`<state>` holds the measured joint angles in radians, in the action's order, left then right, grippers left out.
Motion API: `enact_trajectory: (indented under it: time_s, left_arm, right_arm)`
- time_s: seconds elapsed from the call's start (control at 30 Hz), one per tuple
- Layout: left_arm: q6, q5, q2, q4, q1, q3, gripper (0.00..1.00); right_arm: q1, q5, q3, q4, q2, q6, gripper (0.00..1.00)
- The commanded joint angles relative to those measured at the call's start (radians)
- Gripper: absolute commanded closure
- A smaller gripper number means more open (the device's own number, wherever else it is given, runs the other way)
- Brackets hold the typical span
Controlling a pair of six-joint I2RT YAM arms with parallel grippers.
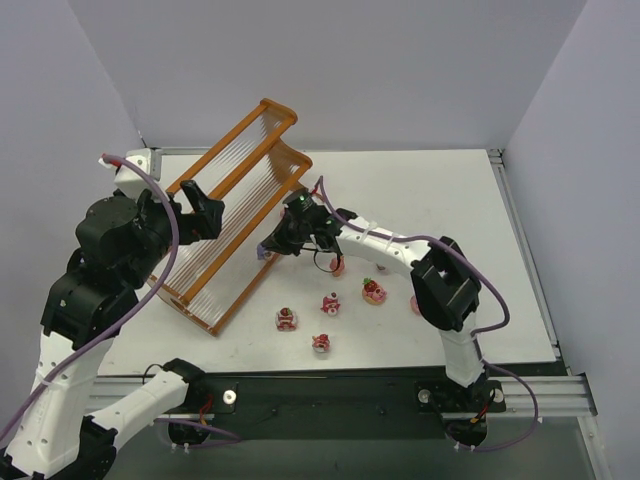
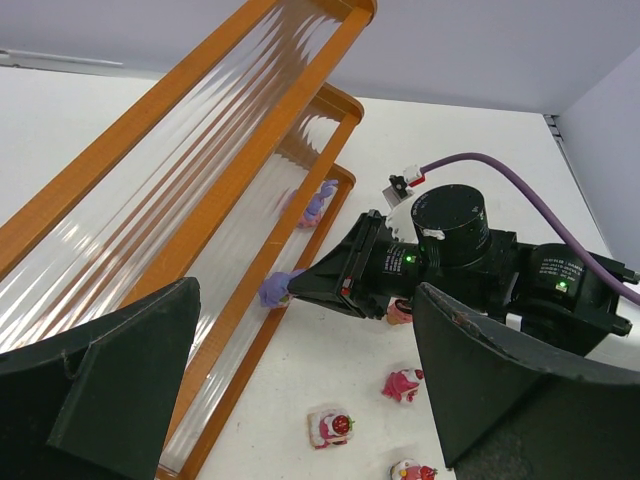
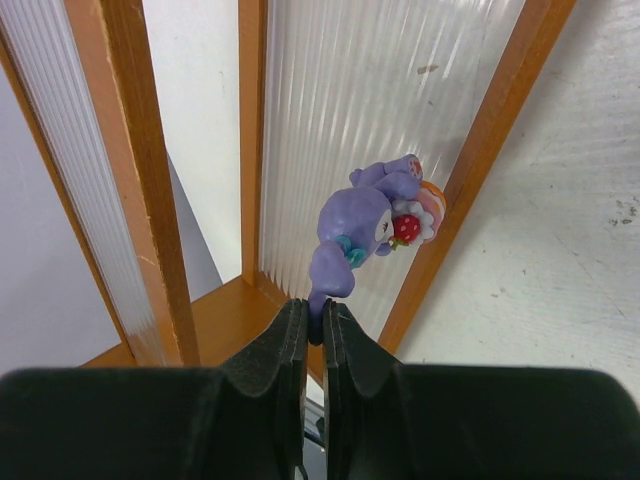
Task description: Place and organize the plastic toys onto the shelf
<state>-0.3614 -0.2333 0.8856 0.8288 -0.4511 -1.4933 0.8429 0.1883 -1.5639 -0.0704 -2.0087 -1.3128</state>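
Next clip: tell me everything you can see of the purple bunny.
The purple bunny is a small glossy plastic figurine with a teal bow, hugging a red strawberry on a pink frill. The right gripper pinches one end between its fingers, so it juts out tilted over the shelf's lowest clear ribbed tier, beside the orange-brown rail. Whether it touches the slats cannot be told.

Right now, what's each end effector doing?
Left end effector: open, empty.
Right end effector: closed on the glossy purple plastic bunny figurine.
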Motion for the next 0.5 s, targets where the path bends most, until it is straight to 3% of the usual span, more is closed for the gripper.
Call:
enact_trajectory:
  time_s: [0.0,0.47]
  left_arm:
    - [0.009,-0.006,0.003,-0.020,-0.006,-0.025,0.03]
    - [0.006,-0.004,0.001,-0.030,-0.004,-0.012,0.03]
  right_arm:
    - [-0.005,-0.026,-0.054,0.063,-0.019,-0.017,1.00]
    - [-0.002,-0.013,-0.093,0.086,-0.110,-0.046,1.00]
